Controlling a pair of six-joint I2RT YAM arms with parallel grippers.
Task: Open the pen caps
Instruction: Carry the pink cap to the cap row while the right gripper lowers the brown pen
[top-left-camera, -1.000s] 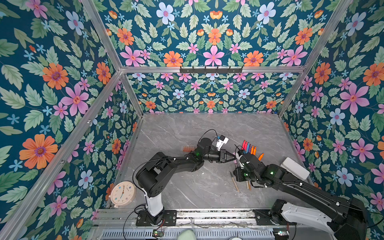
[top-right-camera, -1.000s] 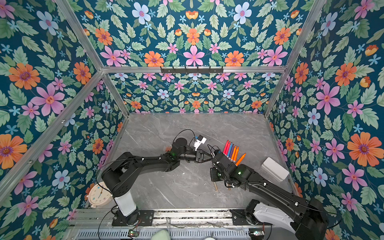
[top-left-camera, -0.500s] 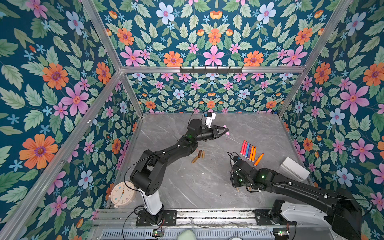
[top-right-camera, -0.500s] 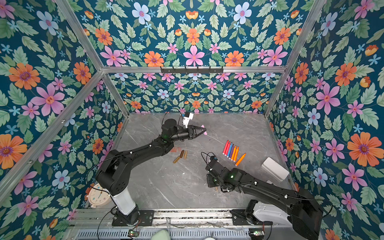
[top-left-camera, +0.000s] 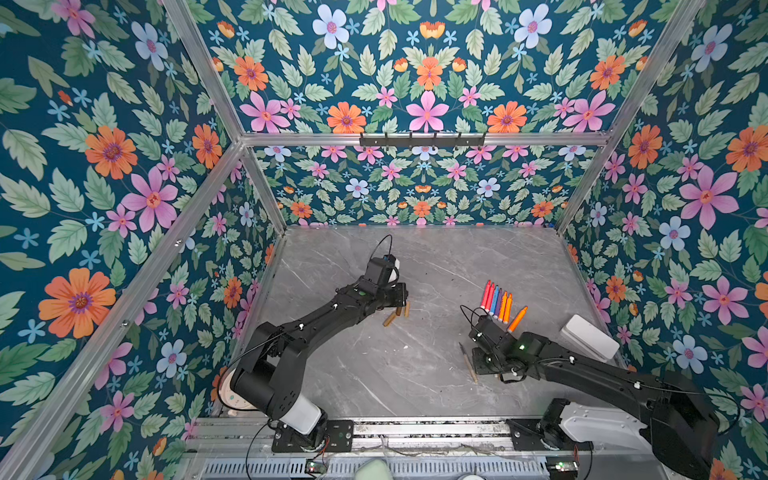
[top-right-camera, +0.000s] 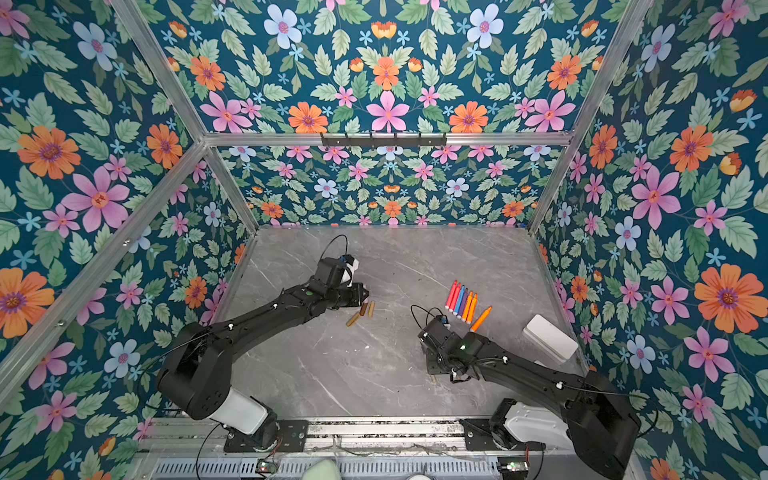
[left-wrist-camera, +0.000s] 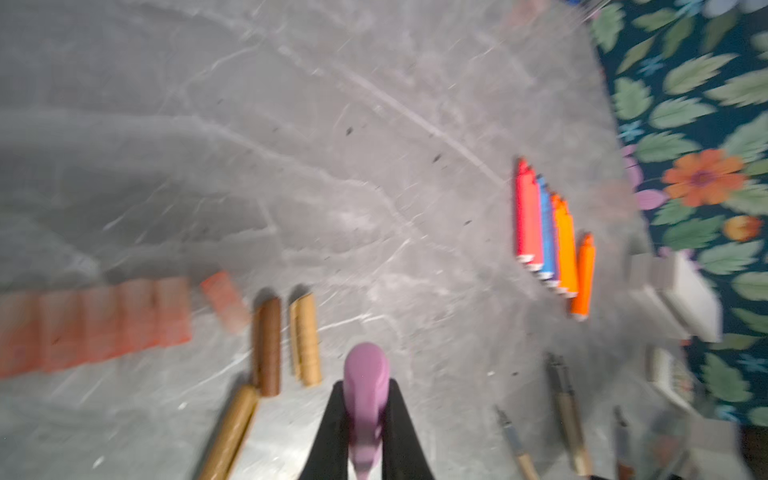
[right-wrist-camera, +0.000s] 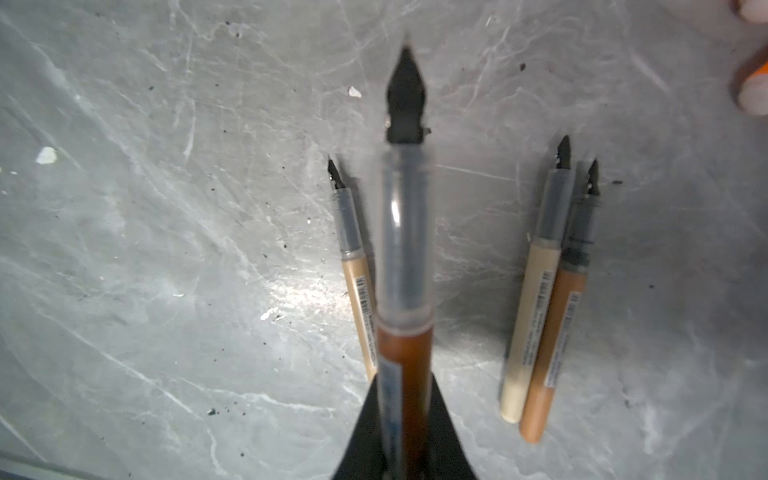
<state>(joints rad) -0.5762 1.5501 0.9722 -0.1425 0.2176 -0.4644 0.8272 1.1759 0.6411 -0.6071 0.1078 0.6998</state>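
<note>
While left gripper (left-wrist-camera: 365, 401) clamps a purple cap (left-wrist-camera: 368, 370) over loose brown caps (left-wrist-camera: 270, 345) around the bench (top-left-camera: 395, 374) middle, right gripper (right-wrist-camera: 405, 401) pinches an uncapped brown pen (right-wrist-camera: 405, 249) toward its front edge.

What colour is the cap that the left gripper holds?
Pinkish purple; the cap shows best in the left wrist view.

Loose pen caps (left-wrist-camera: 307, 338) are lying just beside the left gripper (left-wrist-camera: 366, 386); uncapped pens (right-wrist-camera: 536, 316) are flanking the right gripper (right-wrist-camera: 405, 390), with a row of markers (top-right-camera: 461, 301) lying beyond.

Smooth, faintly glossy grey marble-patterned tabletop (right-wrist-camera: 166, 249); matt stubby purple plastic cap (left-wrist-camera: 366, 374); shiny clear-necked brown plastic pen (right-wrist-camera: 405, 249).
</note>
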